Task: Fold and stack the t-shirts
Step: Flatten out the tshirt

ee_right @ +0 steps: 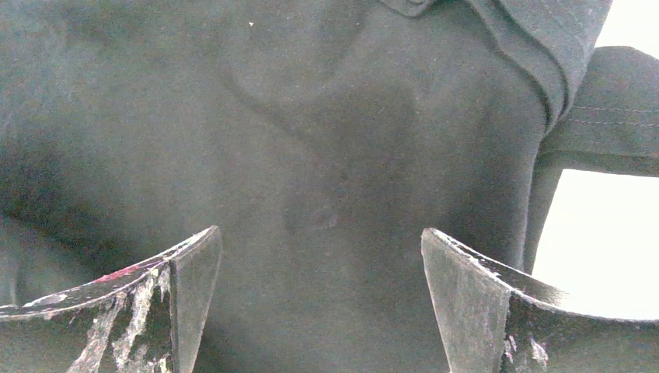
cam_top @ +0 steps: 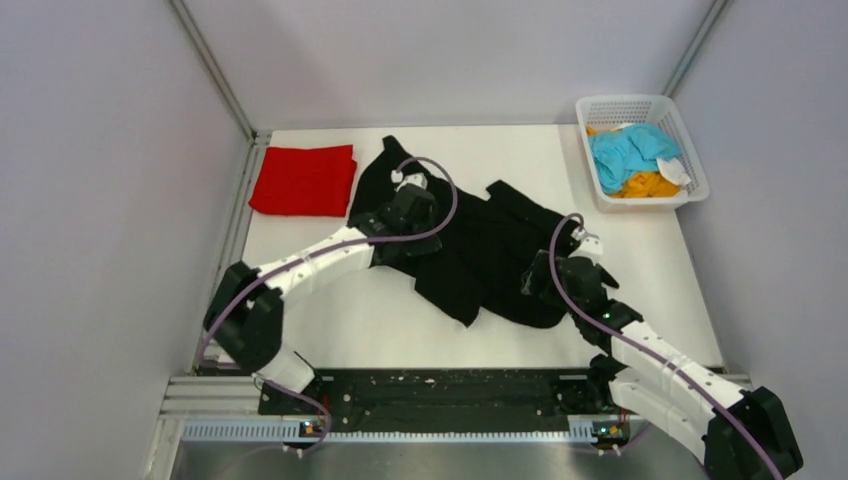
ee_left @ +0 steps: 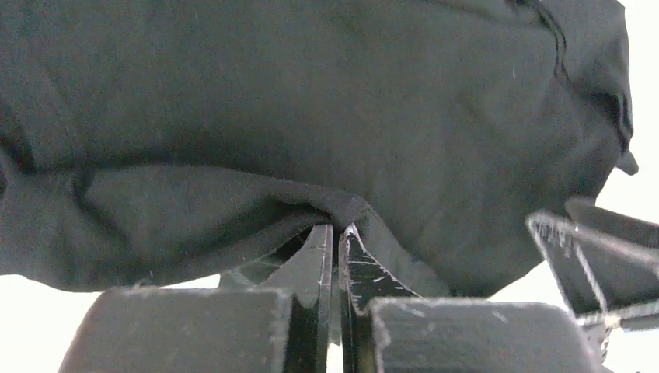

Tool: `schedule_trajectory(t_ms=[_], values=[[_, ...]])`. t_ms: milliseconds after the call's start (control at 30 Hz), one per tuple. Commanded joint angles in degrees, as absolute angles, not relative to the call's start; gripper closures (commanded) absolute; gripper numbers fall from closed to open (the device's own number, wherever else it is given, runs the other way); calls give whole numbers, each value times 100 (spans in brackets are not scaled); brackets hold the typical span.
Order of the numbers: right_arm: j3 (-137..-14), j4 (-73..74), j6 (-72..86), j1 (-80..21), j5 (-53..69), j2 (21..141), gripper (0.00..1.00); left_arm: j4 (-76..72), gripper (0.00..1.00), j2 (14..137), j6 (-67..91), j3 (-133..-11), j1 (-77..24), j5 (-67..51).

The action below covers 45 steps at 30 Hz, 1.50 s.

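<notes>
The black shirt lay unfolded and rumpled across the middle of the worktop, set on a diagonal.

The left end effector was pressed together on a raised fold at the shirt's near-left part. The wrist view showed cloth drawn up into a ridge between the closed tips. Judged purpose: a pinch to lift or drag that side over for a fold.

The right end effector hung spread wide over the shirt's near-right part, with cloth below the tips but nothing gripped. A stitched sleeve hem and a strip of bare worktop showed just to one side of it. Judged purpose: placed to take a second hold, so that a garment this large could be handled by both arms.

The red shirt sat folded into a neat rectangle at the far-left corner, close beside the black one; whether they touched could not be told. It was judged to be the base of the stack.

The blue shirt and orange shirt lay bundled in the basket at the far-right corner, blue uppermost — unfolded, and judged to be awaiting their turn.

Writing: none legible. A small white patch among the basket's contents may have been a label — too small to read. No brand marks could be made out on the shirts or the arms.
</notes>
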<state>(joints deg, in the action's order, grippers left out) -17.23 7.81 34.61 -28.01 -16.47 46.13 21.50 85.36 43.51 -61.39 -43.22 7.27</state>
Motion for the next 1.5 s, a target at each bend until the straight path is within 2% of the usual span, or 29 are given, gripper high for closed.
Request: schedule_trajectory(t_ms=[0, 100, 133, 233, 333, 400, 633, 833, 1167, 1467], values=[[-1842, 717, 3497, -2828, -1979, 4674, 3, 1852, 100, 9702, 3919, -7211, -3570, -37], [-1865, 712, 3490, -2829, -2038, 4796, 3, 2034, 100, 10872, 3798, -8350, -3277, -571], [-1878, 711, 3481, -2824, -2057, 4833, 3, 2144, 94, 11174, 3755, -8690, -3224, -679], [-1906, 729, 3445, -2835, -2120, 4882, 3, 2339, 61, 11750, 3633, -9329, -3095, -959], [-1917, 763, 3419, -2830, -2214, 4847, 3, 2313, 30, 11746, 3496, -9440, -2987, -1027], [-1914, 794, 3418, -2835, -2300, 4785, 3, 2353, 3, 11479, 3407, -9293, -2962, -1056], [-1779, 878, 3564, -2827, -2497, 4270, 2, 1140, 1, 9652, 3496, -6813, -3157, -1573], [-1603, 862, 3611, -2831, -2433, 3794, 1, 650, 1, 9362, 3720, -5653, -3200, -1889], [-1557, 911, 3630, -2833, -2351, 3725, 1, 202, 1, 10159, 3883, -5875, -3225, -2259], [-1535, 802, 3611, -2831, -2351, 3824, 1, -38, 1, 10031, 3599, -6334, -3328, -2525]])
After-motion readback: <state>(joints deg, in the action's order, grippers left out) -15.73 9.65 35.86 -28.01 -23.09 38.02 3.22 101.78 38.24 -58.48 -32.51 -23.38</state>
